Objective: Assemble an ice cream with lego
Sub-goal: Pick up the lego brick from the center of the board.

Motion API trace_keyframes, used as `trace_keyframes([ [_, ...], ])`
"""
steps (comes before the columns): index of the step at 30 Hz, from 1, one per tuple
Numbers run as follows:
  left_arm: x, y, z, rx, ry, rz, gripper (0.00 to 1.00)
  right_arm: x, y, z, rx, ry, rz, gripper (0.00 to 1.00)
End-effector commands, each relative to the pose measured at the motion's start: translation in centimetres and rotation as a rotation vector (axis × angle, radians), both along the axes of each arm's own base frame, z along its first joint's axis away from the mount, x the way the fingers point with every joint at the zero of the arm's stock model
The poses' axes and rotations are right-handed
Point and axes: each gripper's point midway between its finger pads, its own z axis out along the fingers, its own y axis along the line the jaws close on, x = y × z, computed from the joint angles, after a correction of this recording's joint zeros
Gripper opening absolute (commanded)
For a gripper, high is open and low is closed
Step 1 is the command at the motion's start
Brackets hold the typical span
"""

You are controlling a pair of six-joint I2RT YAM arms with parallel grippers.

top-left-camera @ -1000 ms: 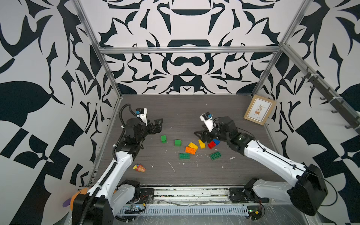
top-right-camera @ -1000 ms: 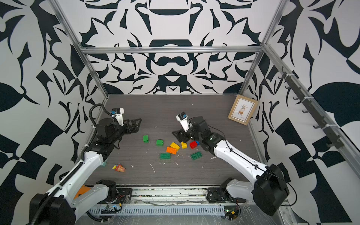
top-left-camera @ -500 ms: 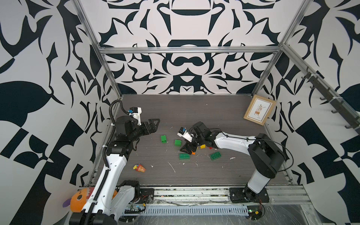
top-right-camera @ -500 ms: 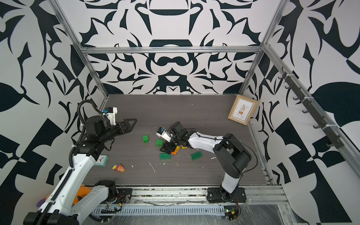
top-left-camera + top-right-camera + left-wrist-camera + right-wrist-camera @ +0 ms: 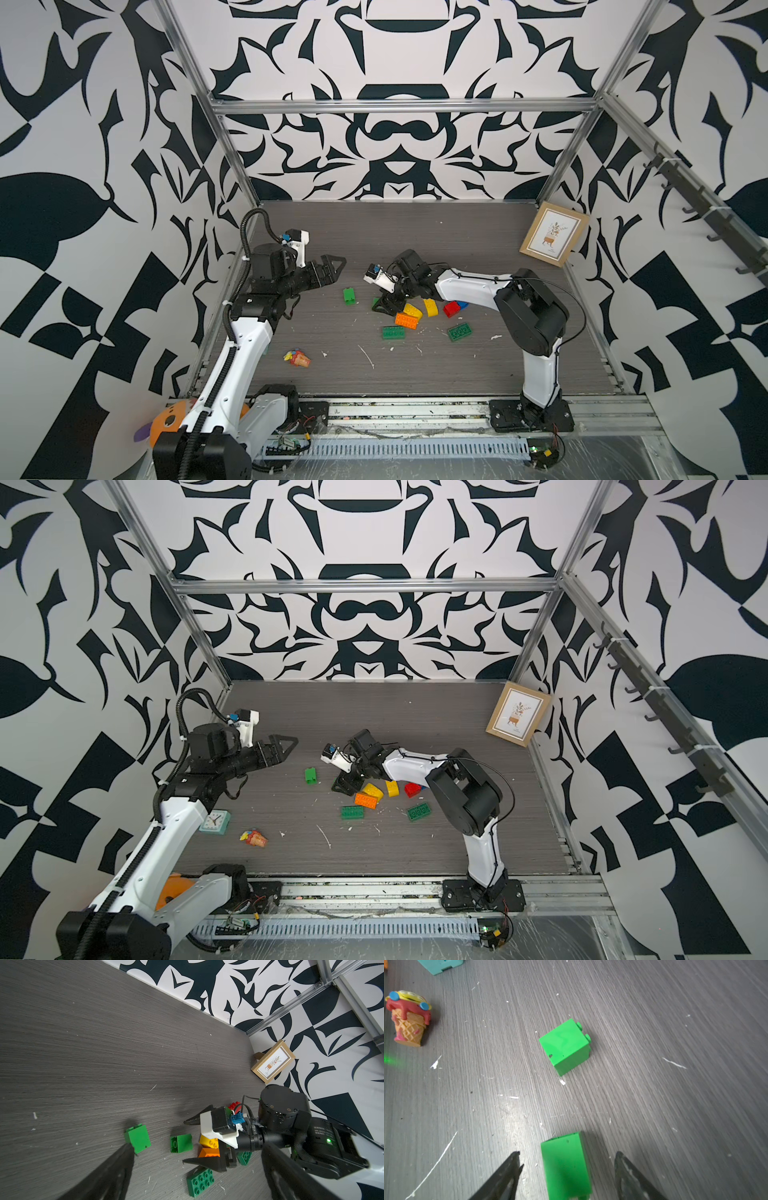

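Right side: the right tool [image 5: 568, 1154] stood open, jaws either side of a green brick [image 5: 566, 1167] on the counter [image 5: 415, 232], a gap on each side
Left side: the left tool [image 5: 336, 268] hung open above the counter
Wrist only: that brick showed plainly; from above the tool hid most of it
Top only: a teal clock [image 5: 214, 821] beside the left arm, in a top view
Bricks: a second green brick [image 5: 349, 296] lay apart; the other lego [image 5: 407, 320] bunched by the right tool
Room: open counter back to the wall; picture frame [image 5: 552, 235] in the far right corner
Change: a second before, the right tool sat by the red and blue bricks [image 5: 450, 308]
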Motion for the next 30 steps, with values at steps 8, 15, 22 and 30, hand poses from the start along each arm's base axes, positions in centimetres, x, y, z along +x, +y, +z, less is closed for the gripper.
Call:
trace_keyframes([
  [8, -0.7, 0.1, 1.2, 0.02, -0.024, -0.022, 0.99, -0.1, 0.4, -0.2, -0.039, 0.009, 0.046, 0.59],
  [15, -0.7, 0.6, 1.1, 0.046, -0.03, 0.004, 0.99, -0.3, 0.4, -0.5, -0.046, 0.004, 0.038, 0.4],
  [22, -0.6, 0.7, 1.0, 0.048, -0.027, 0.013, 0.99, 0.8, -0.5, -0.1, -0.081, -0.029, -0.041, 0.29],
  [30, -1.2, 0.5, 0.0, 0.048, 0.002, -0.014, 0.99, -0.8, -9.5, 3.9, -0.536, 0.259, -0.312, 0.26],
])
